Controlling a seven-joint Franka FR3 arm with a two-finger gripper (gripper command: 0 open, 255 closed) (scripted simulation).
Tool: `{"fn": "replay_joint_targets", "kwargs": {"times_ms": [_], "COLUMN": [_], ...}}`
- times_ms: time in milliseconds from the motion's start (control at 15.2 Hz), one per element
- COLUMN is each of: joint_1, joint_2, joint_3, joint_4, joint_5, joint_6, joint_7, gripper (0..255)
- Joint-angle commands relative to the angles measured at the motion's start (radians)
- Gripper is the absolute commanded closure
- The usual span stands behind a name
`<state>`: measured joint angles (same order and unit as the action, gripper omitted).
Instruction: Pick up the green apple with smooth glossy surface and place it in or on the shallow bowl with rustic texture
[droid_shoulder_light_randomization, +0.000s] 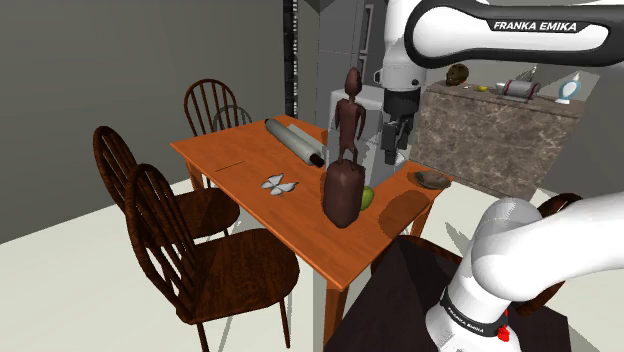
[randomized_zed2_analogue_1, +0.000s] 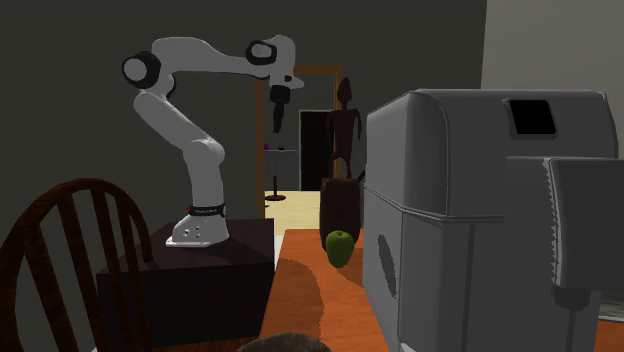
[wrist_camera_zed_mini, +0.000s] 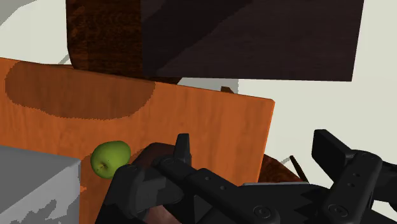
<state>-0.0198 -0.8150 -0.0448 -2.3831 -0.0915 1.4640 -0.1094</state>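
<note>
The green apple (droid_shoulder_light_randomization: 367, 197) rests on the orange table (droid_shoulder_light_randomization: 250, 160), tucked against a dark brown rounded block (droid_shoulder_light_randomization: 341, 193). From the second exterior view the apple (randomized_zed2_analogue_1: 340, 247) lies in front of that block (randomized_zed2_analogue_1: 340, 205). A shallow dark bowl (droid_shoulder_light_randomization: 433, 179) sits at the table's right-hand corner in the shoulder view. My gripper (droid_shoulder_light_randomization: 390, 153) hangs well above the table, holding nothing. In the wrist view the fingers (wrist_camera_zed_mini: 183, 150) stand apart, so the gripper (wrist_camera_zed_mini: 257, 153) is open, and the apple (wrist_camera_zed_mini: 111, 158) lies off to one side of it.
A tall wooden figure (droid_shoulder_light_randomization: 349, 112) and a grey appliance (randomized_zed2_analogue_1: 480, 220) stand close behind the apple. A grey roller (droid_shoulder_light_randomization: 295, 141) and a small white object (droid_shoulder_light_randomization: 277, 185) lie farther along the table. Wooden chairs (droid_shoulder_light_randomization: 190, 240) line the far side. A stone counter (droid_shoulder_light_randomization: 495, 135) stands behind.
</note>
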Motion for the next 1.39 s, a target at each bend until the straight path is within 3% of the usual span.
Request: {"fn": "replay_joint_targets", "kwargs": {"times_ms": [0,792,1320], "joint_1": [0.000,-0.043,-0.041], "joint_2": [0.000,0.239,0.517], "joint_3": [0.000,-0.238,-0.390], "joint_4": [0.000,-0.091,-0.038], "joint_5": [0.000,-0.115,-0.101], "joint_6": [0.000,0.334,0.554], "joint_7": [0.000,-0.237,-0.415], "gripper": [0,0,0]}}
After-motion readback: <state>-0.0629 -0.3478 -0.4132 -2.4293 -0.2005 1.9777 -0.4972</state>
